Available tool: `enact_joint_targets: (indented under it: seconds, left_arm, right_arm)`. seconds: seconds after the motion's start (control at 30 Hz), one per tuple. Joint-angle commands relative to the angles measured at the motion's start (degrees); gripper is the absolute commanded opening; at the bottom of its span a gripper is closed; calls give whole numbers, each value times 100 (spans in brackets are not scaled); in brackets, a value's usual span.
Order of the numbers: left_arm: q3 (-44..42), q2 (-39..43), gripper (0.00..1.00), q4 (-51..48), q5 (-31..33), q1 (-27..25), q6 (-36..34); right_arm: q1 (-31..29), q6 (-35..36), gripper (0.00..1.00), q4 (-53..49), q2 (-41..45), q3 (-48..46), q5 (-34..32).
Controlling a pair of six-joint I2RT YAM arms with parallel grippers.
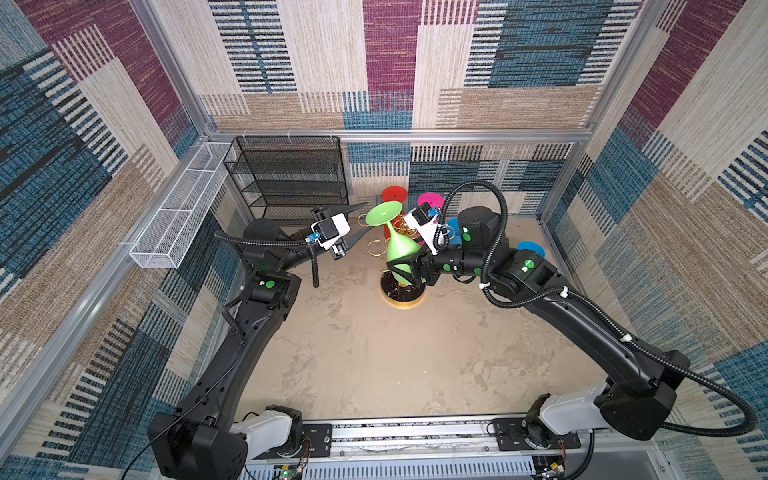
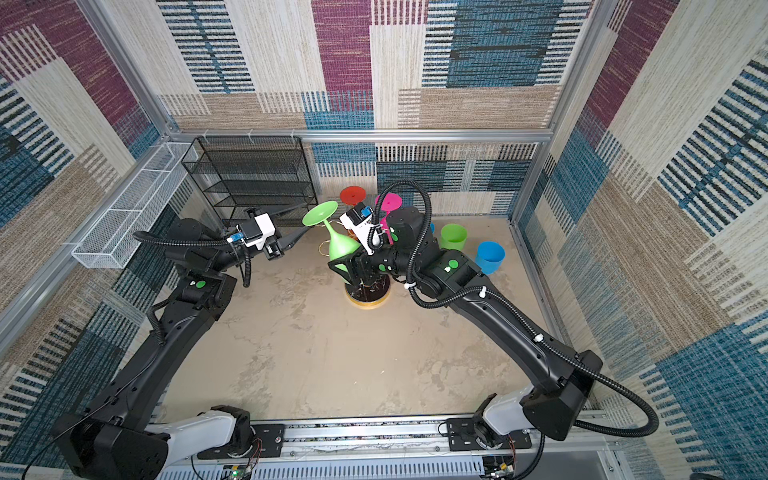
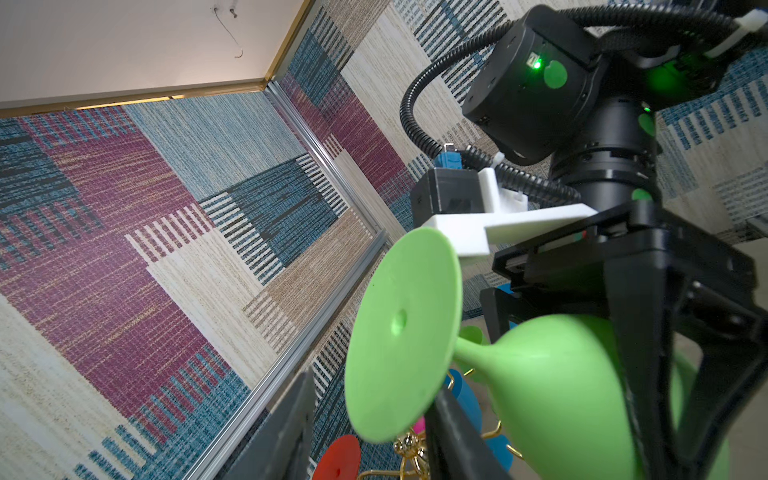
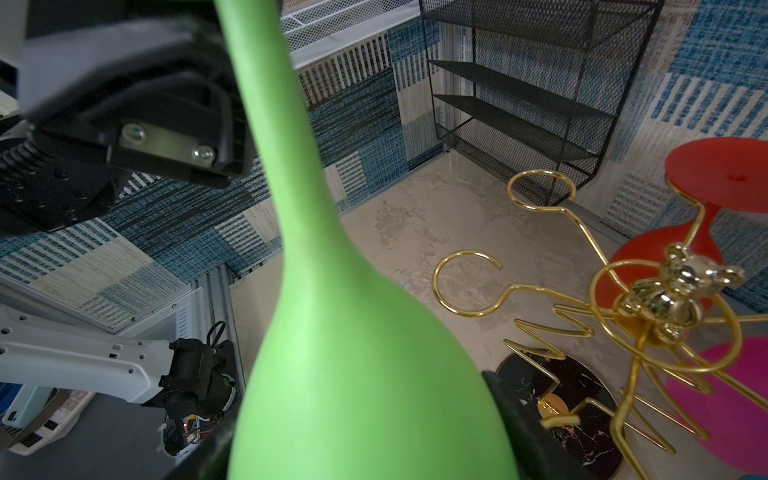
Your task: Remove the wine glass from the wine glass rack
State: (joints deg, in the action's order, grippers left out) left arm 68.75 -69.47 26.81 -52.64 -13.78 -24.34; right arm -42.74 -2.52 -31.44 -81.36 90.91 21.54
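One wine glass [image 1: 398, 248], clamped in the right tool [image 1: 401, 271], looks off the wine glass rack [image 1: 402, 297]; left tool [image 1: 365, 220] gapes empty at its nine o'clock. Next: pass the glass to the left tool.

Bright green wine glass [image 3: 532, 374] in right pincer [image 3: 582, 395]

A black mesh shelf unit [image 1: 286, 174] stands in the back left corner against the patterned fabric wall [image 1: 519, 62]. Just beside it, a long white mesh basket [image 1: 178, 220] runs along the left frame rail. On the mottled beige tabletop [image 1: 374, 365], a green cup [image 2: 454, 237] and a blue cup [image 2: 490, 257] stand upright near each other by the right wall
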Motion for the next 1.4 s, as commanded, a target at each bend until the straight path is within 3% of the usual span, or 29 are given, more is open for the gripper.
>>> enact_joint_targets:
  seconds: [0.0, 0.37, 0.87, 1.37]
  left_arm:
    - [-45, 22, 45, 201, -171, -2, -204]
    - [-151, 5, 38, 711, -9, -2, -111]
    - [-136, 98, 42, 671, -224, -2, -227]
    - [-236, 170, 30, 570, -534, -8, -222]
  right_arm:
    - [-6, -74, 37, 345, -63, 49, 200]
    - [-6, -222, 36, 424, -185, 137, 442]
    - [-1, -395, 35, 482, -220, -56, 625]
    - [-2, -582, 34, 560, -214, -63, 896]
